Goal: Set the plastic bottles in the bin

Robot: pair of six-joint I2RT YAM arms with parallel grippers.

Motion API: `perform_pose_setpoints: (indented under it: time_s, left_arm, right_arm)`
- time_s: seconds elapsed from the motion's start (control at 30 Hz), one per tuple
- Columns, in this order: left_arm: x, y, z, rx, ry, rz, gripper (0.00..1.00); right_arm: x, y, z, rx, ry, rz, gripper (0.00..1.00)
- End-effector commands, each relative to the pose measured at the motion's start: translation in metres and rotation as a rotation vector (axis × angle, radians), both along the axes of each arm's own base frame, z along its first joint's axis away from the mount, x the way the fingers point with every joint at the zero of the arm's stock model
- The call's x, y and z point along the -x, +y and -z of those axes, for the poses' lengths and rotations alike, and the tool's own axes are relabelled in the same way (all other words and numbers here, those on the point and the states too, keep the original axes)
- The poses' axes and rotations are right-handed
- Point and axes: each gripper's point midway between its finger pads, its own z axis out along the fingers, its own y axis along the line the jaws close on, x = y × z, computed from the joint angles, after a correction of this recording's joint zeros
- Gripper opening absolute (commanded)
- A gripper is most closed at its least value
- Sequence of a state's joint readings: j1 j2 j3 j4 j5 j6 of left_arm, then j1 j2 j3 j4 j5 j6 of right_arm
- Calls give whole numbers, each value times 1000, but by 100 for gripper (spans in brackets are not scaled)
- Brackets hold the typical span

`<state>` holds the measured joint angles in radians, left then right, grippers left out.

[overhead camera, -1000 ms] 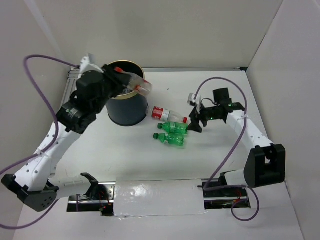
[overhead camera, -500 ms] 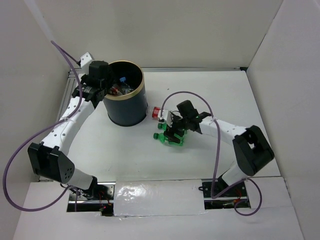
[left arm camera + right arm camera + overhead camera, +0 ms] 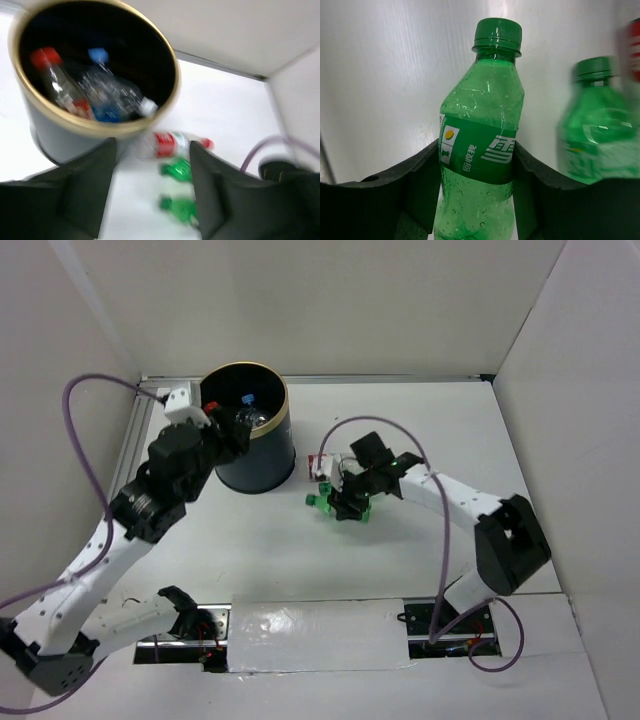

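Note:
The dark bin (image 3: 262, 466) with a gold rim stands at the back left and holds several bottles, seen in the left wrist view (image 3: 105, 95). My left gripper (image 3: 232, 438) is open and empty beside the bin's near side (image 3: 152, 200). My right gripper (image 3: 347, 504) is shut on a green bottle (image 3: 480, 150) by its labelled middle. A second green bottle (image 3: 600, 130) lies just beside it. A clear bottle with a red label (image 3: 322, 465) lies on the table between the bin and the right gripper; it also shows in the left wrist view (image 3: 167, 145).
White walls enclose the table at the back and on both sides. The purple cable of the right arm (image 3: 385, 430) loops above the bottles. The arm bases sit at the near edge.
The left gripper held a bottle over the bin, let it go and drew back beside the bin. The right gripper moved left onto the green bottles and shut on one.

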<state>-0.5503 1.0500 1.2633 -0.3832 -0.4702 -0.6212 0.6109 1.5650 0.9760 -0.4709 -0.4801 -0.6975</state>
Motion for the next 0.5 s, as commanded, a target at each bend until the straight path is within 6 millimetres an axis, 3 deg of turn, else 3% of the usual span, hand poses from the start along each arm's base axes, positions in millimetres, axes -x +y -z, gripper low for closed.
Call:
perform_pose_setpoints:
  time_s: [0.0, 0.03, 0.07, 0.1, 0.13, 0.2, 0.23, 0.3, 0.33, 0.37, 0.4, 0.43, 0.47]
  left_arm:
    - [30, -33, 43, 61, 63, 134, 61]
    - [37, -40, 55, 84, 83, 153, 52]
    - [43, -46, 68, 128, 117, 147, 44]
    - [51, -55, 93, 126, 165, 169, 39]
    - [54, -59, 103, 140, 192, 169, 34]
    - [60, -81, 121, 184, 244, 245, 32]
    - [59, -93, 127, 204, 244, 289, 32]
    - [70, -122, 132, 206, 259, 452, 47]
    - [78, -140, 146, 190, 278, 519, 58]
    - [79, -156, 137, 221, 245, 573, 70]
    - [76, -159, 144, 229, 268, 564, 88]
    - [77, -169, 145, 246, 290, 576, 91]
    - [72, -174, 162, 234, 341, 560, 92]
  right_arm:
    - [-20, 18, -142, -256, -205, -58, 12]
    - [-26, 18, -166, -284, -247, -46, 12]
    - [-38, 20, -206, -319, -340, -24, 12]
    - [-53, 14, -227, -337, -399, 19, 11]
    - [-69, 13, -249, -367, -466, 48, 11]
    - [-96, 6, -295, -436, -572, 135, 11]
    - [-111, 14, -314, -490, -640, 138, 11]
    - [-122, 23, -348, -584, -688, 135, 14]
    - [-128, 30, -355, -614, -693, 125, 16]
    - [-145, 48, -349, -643, -670, 120, 16]
    - [-148, 62, -347, -688, -591, 124, 16]
    - [-150, 77, -375, -742, -606, 109, 18]
    - [-170, 99, -341, -717, -499, 110, 19]
